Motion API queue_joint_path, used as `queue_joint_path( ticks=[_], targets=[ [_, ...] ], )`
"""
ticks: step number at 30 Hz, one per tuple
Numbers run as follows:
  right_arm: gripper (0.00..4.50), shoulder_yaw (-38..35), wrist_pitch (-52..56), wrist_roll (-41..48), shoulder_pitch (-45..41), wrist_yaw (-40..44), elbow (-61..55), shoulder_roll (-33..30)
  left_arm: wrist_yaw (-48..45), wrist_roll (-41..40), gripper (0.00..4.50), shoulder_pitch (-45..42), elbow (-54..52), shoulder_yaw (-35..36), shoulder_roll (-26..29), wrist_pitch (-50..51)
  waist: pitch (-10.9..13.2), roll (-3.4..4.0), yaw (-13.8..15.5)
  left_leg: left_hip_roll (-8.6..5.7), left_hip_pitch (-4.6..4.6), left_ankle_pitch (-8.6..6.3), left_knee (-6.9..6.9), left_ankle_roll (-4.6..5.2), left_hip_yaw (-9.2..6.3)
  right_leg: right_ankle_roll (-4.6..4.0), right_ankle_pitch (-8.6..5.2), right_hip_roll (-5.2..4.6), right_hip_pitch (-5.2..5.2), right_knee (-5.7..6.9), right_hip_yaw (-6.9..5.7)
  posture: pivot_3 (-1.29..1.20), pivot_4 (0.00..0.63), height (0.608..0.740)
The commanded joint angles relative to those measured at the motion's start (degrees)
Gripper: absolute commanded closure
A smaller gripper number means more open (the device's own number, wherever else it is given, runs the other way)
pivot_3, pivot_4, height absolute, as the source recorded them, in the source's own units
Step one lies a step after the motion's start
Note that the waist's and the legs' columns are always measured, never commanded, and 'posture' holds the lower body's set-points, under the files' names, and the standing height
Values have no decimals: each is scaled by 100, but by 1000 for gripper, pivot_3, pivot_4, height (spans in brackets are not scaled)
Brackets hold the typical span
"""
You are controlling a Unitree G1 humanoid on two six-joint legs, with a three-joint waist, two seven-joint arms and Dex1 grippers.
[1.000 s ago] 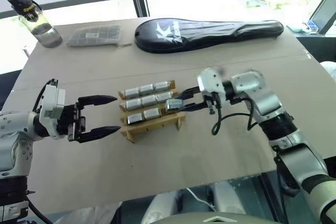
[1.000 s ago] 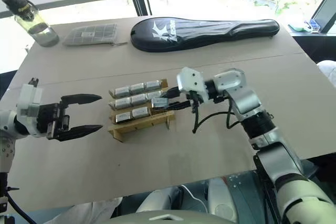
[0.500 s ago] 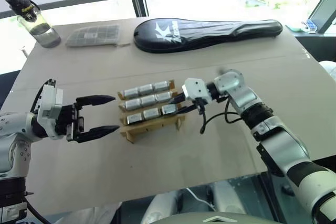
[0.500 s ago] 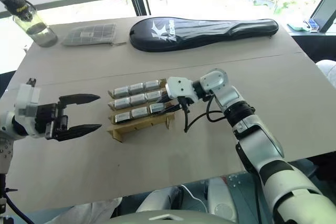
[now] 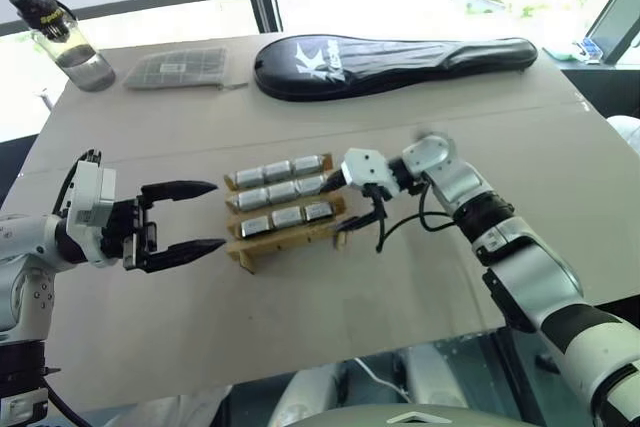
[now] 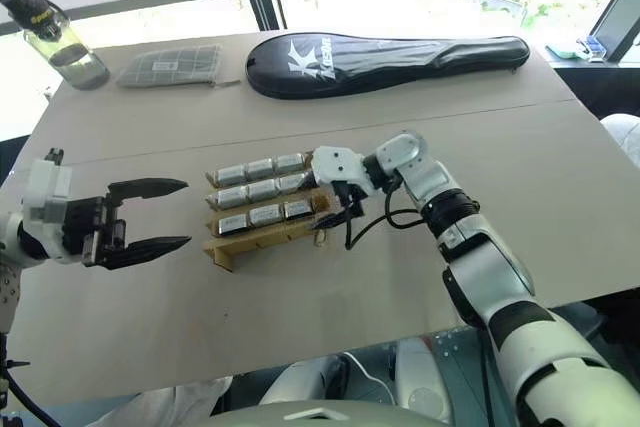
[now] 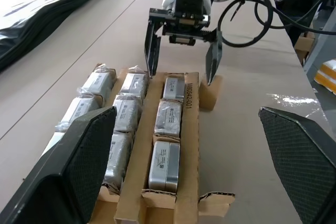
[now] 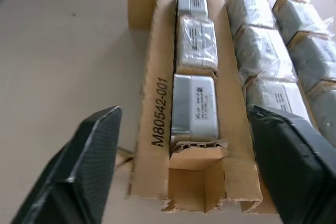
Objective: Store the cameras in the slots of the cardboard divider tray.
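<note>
Right wrist view: tray (image 8: 157,124) label M80542-001 legible.

Matt tan cardboard divider tray (image 7: 191,129) holds glossy silver-grey metal-looking cameras (image 7: 164,166) on a matt cardboard-brown table (image 5: 300,317).

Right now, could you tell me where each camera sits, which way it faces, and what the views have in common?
Head stereo pair: looks forward and down at the table, cardboard divider tray between left gripper and right gripper; both arms show.
Left wrist view: looks along its open fingers down the tray's rows to the open right gripper at the far end.
Right wrist view: looks down past its fingers at the nearest camera.
Shared: both wrist views see the same tray from opposite ends.
</note>
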Motion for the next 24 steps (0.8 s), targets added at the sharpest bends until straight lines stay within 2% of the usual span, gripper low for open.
queue_joint_path(
  ticks=[1,5,9,11,14,16,17,21,24],
  targets=[
    [840,-464,541,529,215,40,-1097,-332,395,-62,0,203,-322,306,-155,24,0,0,4,0,-1,0,0,0,1,0,0,-1,0,0,0,0,150,740],
    [840,-1108,1305,1184,970,-252,-2378,-933,1102,-10,0,618,-420,647,-406,196,-1,-2,64,0,-3,-1,1,0,-2,0,0,-2,0,-2,-5,0,150,740],
    [840,-1873,2223,1707,2153,-640,-3203,-1780,1581,526,0,1231,24,723,-817,-291,-2,1,166,0,-5,-4,1,7,4,0,0,-3,0,-5,3,0,150,740],
    [840,-2085,2137,1687,2652,-862,-3318,-1996,1780,726,0,1404,267,616,-863,-196,-2,0,202,0,-6,-7,0,11,9,0,0,-4,0,-9,6,0,150,740],
    [840,-2725,1826,1767,3561,-1281,-3262,-2154,2005,1207,0,1720,370,565,-1236,-1073,-3,-3,285,1,-6,-7,0,10,12,0,0,-3,4,-4,9,0,150,740],
    [840,-3046,1704,1856,3894,-1549,-3247,-2127,2094,1335,0,1916,271,522,-1350,-1234,-3,-2,315,2,-5,-8,3,12,22,0,0,-4,7,-3,20,0,150,740],
    [840,-3094,1671,1862,3991,-1622,-3262,-2133,2238,1363,0,1938,255,456,-1306,-937,-2,0,321,2,-5,-10,5,15,25,1,0,-5,9,-3,22,0,150,740],
    [840,-3122,1119,1528,4530,-1770,-3063,-2265,2611,1311,0,1796,79,411,-1453,-905,-3,-2,401,11,-4,-10,26,16,20,-18,13,7,16,-4,9,0,150,740],
    [840,-3124,1050,1563,4619,-1853,-3049,-2289,2875,1370,0,1734,-65,340,-1478,-774,-3,0,449,15,-3,-9,31,13,18,-25,18,9,18,-4,3,0,150,740]
  ],
)
